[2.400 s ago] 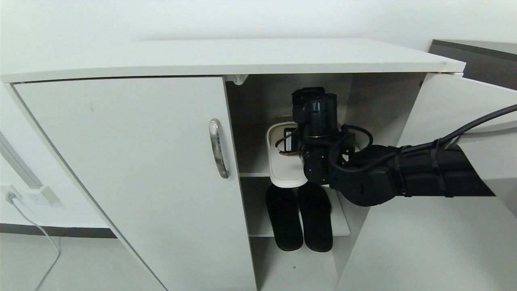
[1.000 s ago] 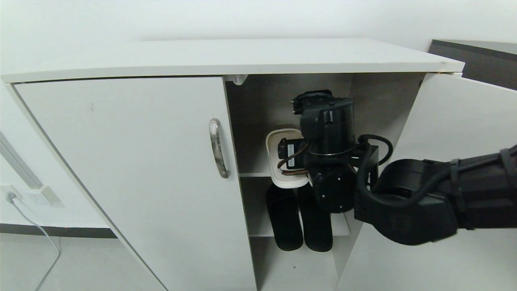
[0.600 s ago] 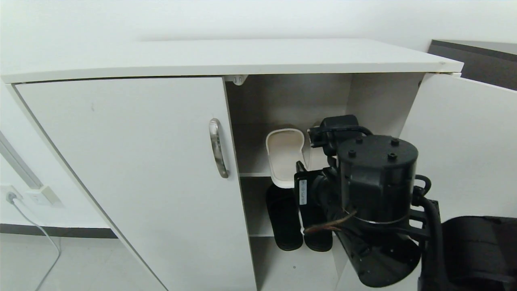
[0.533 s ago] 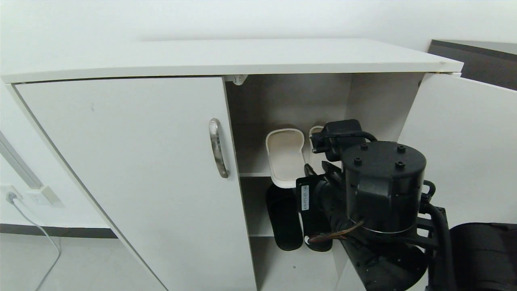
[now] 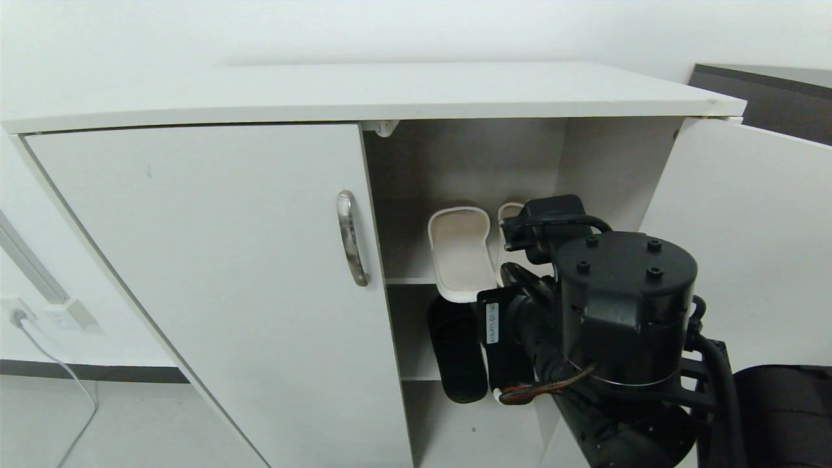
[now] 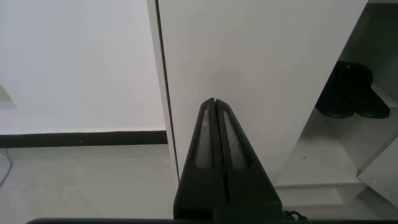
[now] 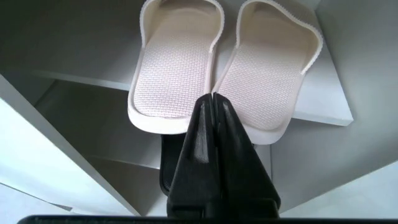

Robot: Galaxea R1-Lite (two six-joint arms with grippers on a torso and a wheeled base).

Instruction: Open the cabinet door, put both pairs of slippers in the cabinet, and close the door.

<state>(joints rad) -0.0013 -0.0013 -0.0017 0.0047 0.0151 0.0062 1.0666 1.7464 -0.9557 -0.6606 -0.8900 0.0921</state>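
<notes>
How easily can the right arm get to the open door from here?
Probably yes: the right claw, shut and empty, sits just before the white slippers, and nothing stands between the arm and the door beside it.

— What sits low on the robot's left?
— A white wall socket on the white wall, with a plug just beside it. A grey cable hangs from the plug, crosses the dark baseboard and runs down over the pale floor.
— Anything else?
— A grey strip runs slantwise on the wall above the socket, and a dark grey panel stands at the far right.
</notes>
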